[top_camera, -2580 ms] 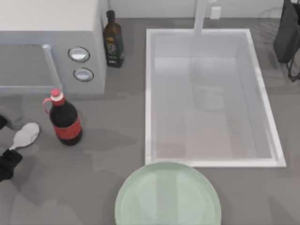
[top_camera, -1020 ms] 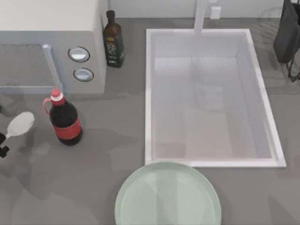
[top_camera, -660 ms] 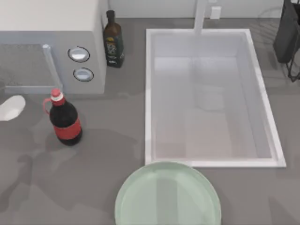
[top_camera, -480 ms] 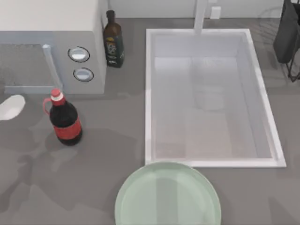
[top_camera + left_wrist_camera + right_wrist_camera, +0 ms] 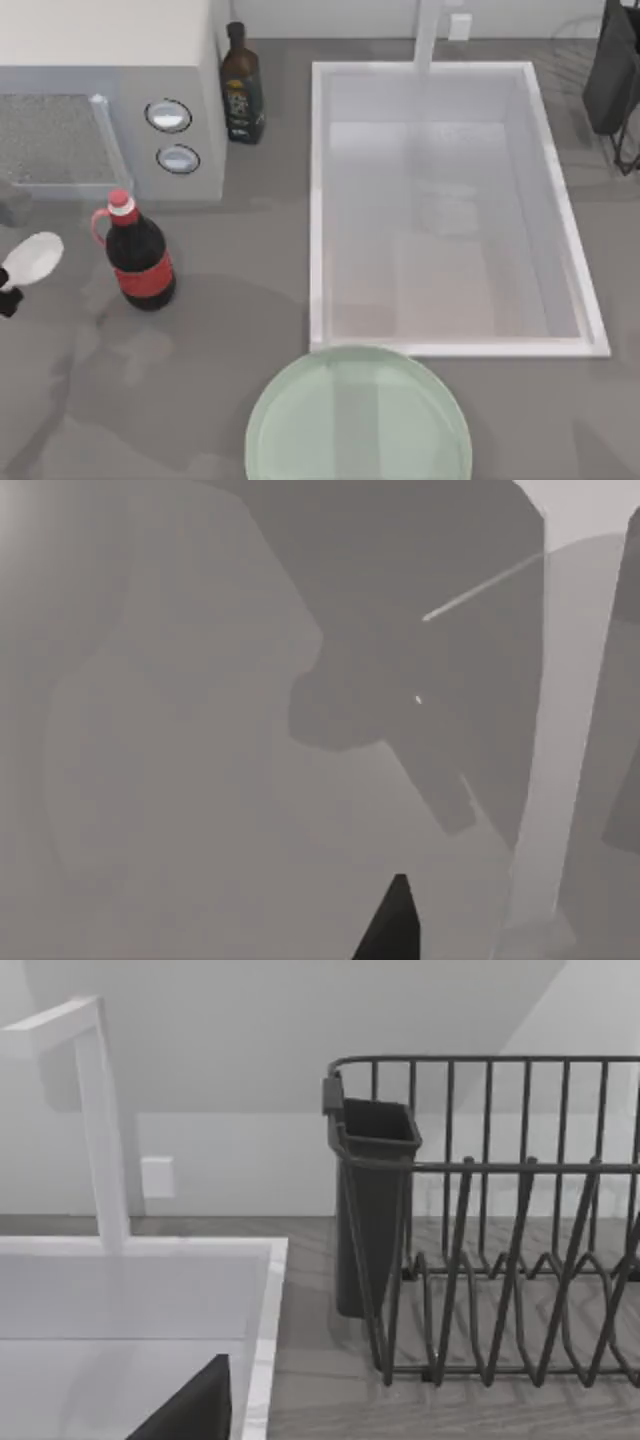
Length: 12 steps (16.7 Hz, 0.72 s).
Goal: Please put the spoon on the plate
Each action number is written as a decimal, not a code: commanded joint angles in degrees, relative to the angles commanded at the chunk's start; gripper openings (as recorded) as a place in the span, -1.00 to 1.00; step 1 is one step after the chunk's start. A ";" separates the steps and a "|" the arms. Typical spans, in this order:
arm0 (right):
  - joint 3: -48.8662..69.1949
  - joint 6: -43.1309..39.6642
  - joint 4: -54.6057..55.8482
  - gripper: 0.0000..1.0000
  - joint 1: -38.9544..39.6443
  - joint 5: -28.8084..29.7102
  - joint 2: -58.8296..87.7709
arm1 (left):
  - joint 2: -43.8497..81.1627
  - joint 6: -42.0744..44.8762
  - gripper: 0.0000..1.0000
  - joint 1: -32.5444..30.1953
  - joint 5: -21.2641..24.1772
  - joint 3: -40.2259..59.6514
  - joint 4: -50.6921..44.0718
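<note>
While apart: one spoon [image 5: 33,256], one plate [image 5: 357,416], two bottles [image 5: 139,254].

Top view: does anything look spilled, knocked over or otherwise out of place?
Nothing spilled or toppled. The cola bottle and dark bottle stand upright. The spoon sits at the table's left edge, far from the plate, with a dark gripper part beside it.

The cola bottle [image 5: 137,257] stands upright on the grey counter [image 5: 220,340]. The spoon [image 5: 28,258] is off to its left, bowl toward the bottle, a dark gripper tip [image 5: 8,300] at its handle. The mint-green plate [image 5: 358,417] lies lower right of the bottle, the microwave [image 5: 110,95] just above, the sink [image 5: 450,205] to its right.
</note>
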 joint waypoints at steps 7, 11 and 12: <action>0.00 0.00 0.00 1.00 0.00 0.00 0.00 | -1.35 -32.79 -1.00 -15.56 -6.04 -4.41 -10.04; 0.00 0.00 0.00 1.00 0.00 0.00 0.00 | -0.37 -58.16 -1.00 -26.62 -8.18 -5.86 -14.40; 0.00 0.00 0.00 1.00 0.00 0.00 0.00 | 0.09 -64.92 -1.00 -29.33 -8.41 -5.92 -15.02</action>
